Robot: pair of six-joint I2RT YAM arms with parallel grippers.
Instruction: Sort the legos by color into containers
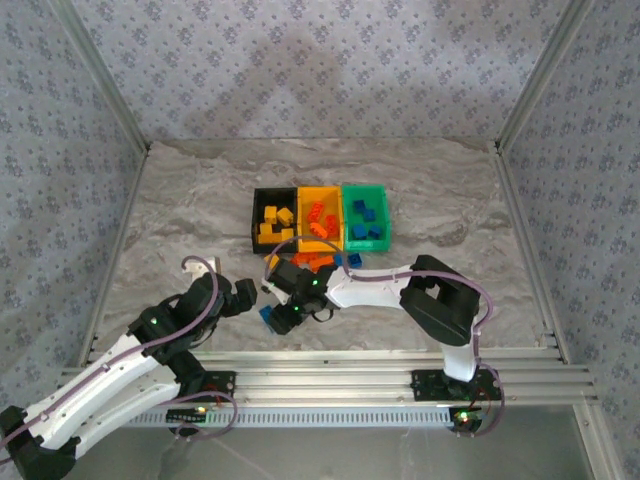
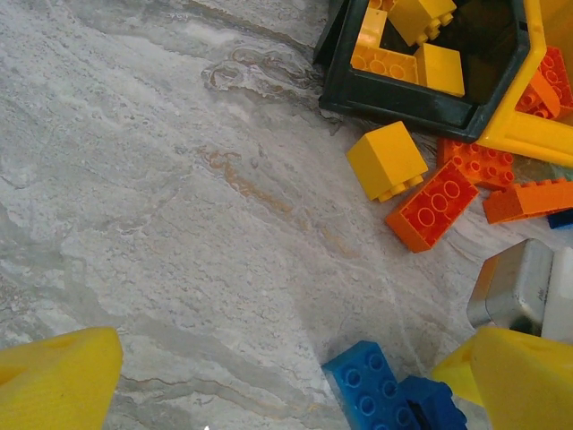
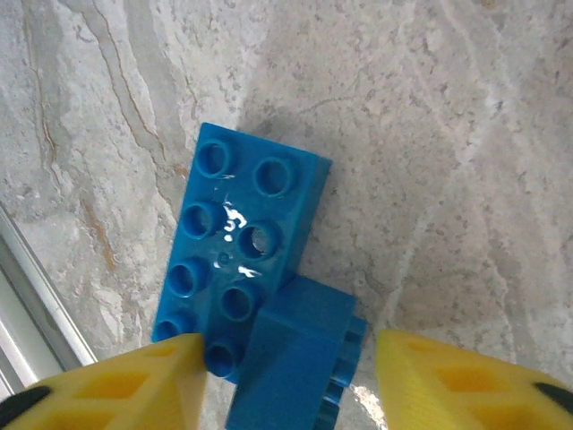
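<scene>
Two blue legos lie together on the marble table (image 1: 180, 210): a long flat one (image 3: 237, 251) and a small one (image 3: 300, 358) tipped against it. My right gripper (image 3: 291, 376) straddles them, open; its left finger touches the long brick and a gap remains at the right finger. From above, this gripper (image 1: 280, 315) sits over the blue pair (image 1: 267, 315). My left gripper (image 1: 245, 295) hangs open and holds nothing; the blue legos (image 2: 367, 390) lie on the table beyond its fingers. The black (image 1: 273, 222), yellow-orange (image 1: 319, 218) and green (image 1: 364, 216) containers stand side by side and hold yellow, orange-red and blue bricks.
Loose bricks lie in front of the bins: a yellow one (image 2: 387, 161), orange-red ones (image 2: 433, 204) and a blue one (image 1: 353, 260). Metal rails (image 1: 330, 365) run along the near table edge. Patterned walls enclose the table.
</scene>
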